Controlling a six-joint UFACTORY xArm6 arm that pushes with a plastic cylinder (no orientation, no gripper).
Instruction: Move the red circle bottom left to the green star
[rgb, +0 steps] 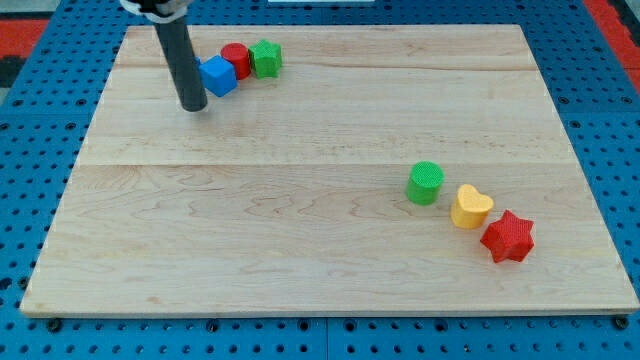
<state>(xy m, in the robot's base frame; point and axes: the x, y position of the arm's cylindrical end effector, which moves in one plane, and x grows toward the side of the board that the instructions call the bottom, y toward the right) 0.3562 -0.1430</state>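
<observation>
The red circle (236, 59) sits near the view's top left, touching the green star (266, 58) on its right and the blue cube (217, 76) on its lower left. My tip (193, 105) rests on the board just left of and below the blue cube, close to it. The dark rod rises from there to the view's top edge.
A green cylinder (425, 183), a yellow heart (470, 207) and a red star (508, 237) lie in a diagonal row at the view's lower right. The wooden board (300, 220) lies on a blue pegboard surface.
</observation>
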